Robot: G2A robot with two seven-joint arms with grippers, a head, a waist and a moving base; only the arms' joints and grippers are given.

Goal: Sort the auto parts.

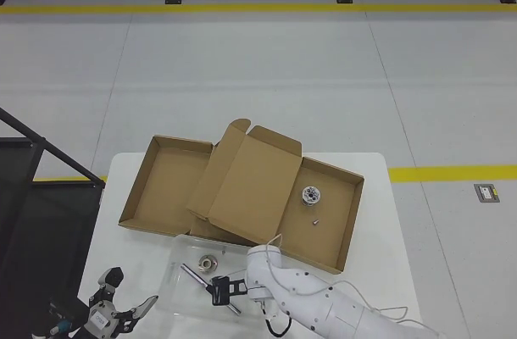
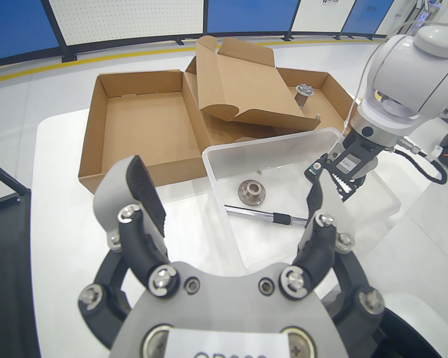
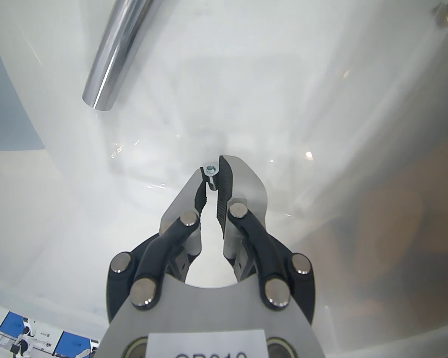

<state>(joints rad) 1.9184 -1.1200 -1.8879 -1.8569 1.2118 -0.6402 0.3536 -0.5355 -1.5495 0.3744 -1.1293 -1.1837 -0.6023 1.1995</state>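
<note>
My right gripper (image 3: pixel 211 173) is shut on a small bolt (image 3: pixel 211 177), held low inside the clear plastic bin (image 2: pixel 268 143). In the top view the right gripper (image 1: pixel 223 289) sits over the bin beside a chrome rod (image 1: pixel 195 276). The rod (image 2: pixel 261 216) and a round metal flange (image 2: pixel 251 190) lie on the bin's floor. A toothed gear part (image 1: pixel 310 195) and another small bolt (image 1: pixel 315 222) rest in the right cardboard box (image 1: pixel 347 225). My left gripper (image 2: pixel 231 195) hangs open and empty over the table's near left corner, also visible as the left gripper (image 1: pixel 123 301).
An empty cardboard box (image 1: pixel 165 182) lies at the left, next to the right box's raised lid flap (image 1: pixel 250 182). A black frame (image 1: pixel 21 212) stands off the table's left side. The white table (image 1: pixel 381 280) has bare surface at the right.
</note>
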